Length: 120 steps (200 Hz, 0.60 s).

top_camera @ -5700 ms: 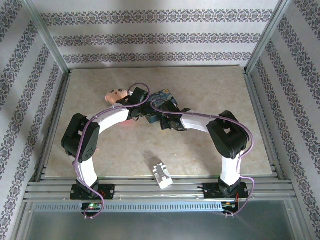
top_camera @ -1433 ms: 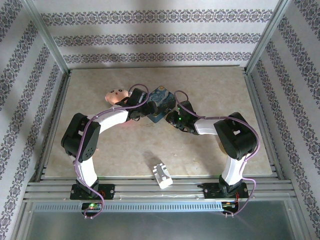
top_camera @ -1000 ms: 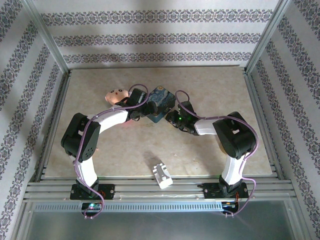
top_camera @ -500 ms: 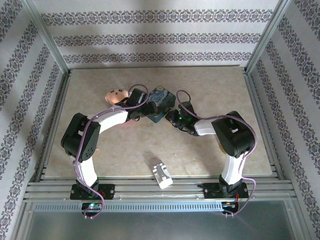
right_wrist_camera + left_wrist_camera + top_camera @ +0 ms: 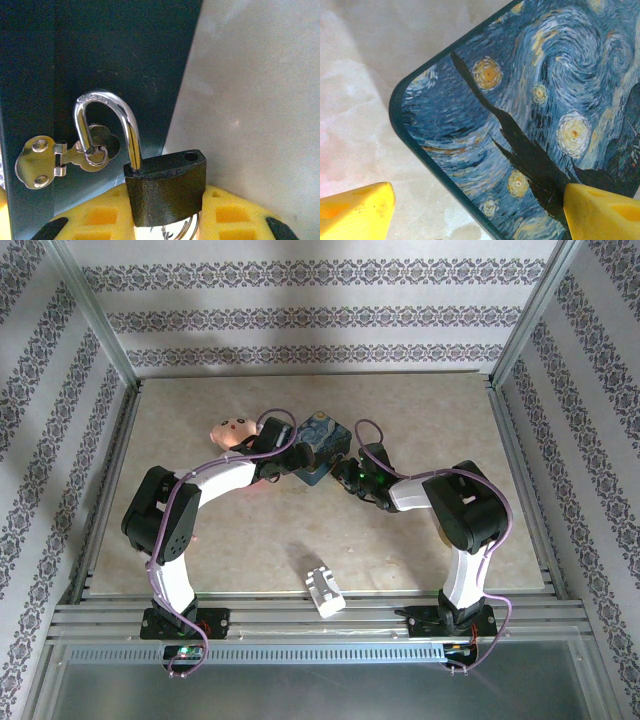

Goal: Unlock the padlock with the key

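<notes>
- A white plastic block-like piece [image 5: 323,590] lies near the front edge of the beige table [image 5: 250,540], between the two arm bases and well apart from everything else.
- Farther in, around the table's middle, both arms bend inward to a blue rectangular tin painted with a starry night [image 5: 322,440]. The left gripper [image 5: 288,464] is at its left side and the right gripper [image 5: 346,474] at its right.
- The right wrist view gives what the top view is too small to show. A small dark grey metal padlock [image 5: 167,182] stands upright between the yellow pads [image 5: 100,215], and the jaws are drawn in close on its body.
- The padlock's silver shackle [image 5: 107,107] is sprung: one leg sits in the body, the other hole gapes, and the free end hooks through the tin's small brass-coloured hasp [image 5: 55,160].
- Thin silvery wire loops [image 5: 172,232] peek from under the body. Whether the key is among them cannot be told.
- The left wrist view looks down on the painted lid. The jaws are spread wide, one pad over bare table, the other at the lid's edge, gripping nothing that can be seen.
- Beyond the left wrist, a pinkish doll's head [image 5: 230,430] lies toward the back-left.
</notes>
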{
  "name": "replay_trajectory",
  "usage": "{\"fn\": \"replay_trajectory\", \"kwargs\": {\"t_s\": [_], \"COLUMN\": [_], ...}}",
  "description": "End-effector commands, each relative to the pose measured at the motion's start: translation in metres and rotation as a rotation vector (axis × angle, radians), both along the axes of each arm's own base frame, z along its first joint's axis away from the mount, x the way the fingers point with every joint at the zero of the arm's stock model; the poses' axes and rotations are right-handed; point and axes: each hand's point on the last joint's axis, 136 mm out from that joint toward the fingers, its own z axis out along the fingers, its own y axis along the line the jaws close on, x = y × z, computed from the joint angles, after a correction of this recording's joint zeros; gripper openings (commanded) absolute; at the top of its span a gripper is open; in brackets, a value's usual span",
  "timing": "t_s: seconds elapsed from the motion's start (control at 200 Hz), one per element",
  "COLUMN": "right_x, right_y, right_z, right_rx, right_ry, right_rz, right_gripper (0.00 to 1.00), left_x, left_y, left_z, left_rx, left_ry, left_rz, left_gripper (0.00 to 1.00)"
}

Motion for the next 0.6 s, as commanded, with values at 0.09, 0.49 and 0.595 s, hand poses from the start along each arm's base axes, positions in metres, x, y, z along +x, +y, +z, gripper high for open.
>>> {"fn": "replay_trajectory", "kwargs": {"t_s": [0.09, 0.49, 0.595], "right_x": [0.019, 0.018, 0.013], "right_y": [-0.027, -0.048, -0.051], "right_z": [-0.004, 0.009, 0.014], "right_rx": [-0.05, -0.078, -0.094], "right_ry": [-0.051, -0.079, -0.089], "right_rz": [-0.094, -0.123, -0.12], "right_gripper": [0.0, 0.0, 0.0], "left_x": [-0.032, -0.029, -0.029], "left_y": [0.026, 0.028, 0.031], "left_z": [-0.043, -0.041, -0.04], "left_rx": [0.094, 0.062, 0.063], "left_ry": [0.161, 0.156, 0.155], "left_rz": [0.018, 0.03, 0.034], "left_gripper": [0.83, 0.71, 0.7]}}
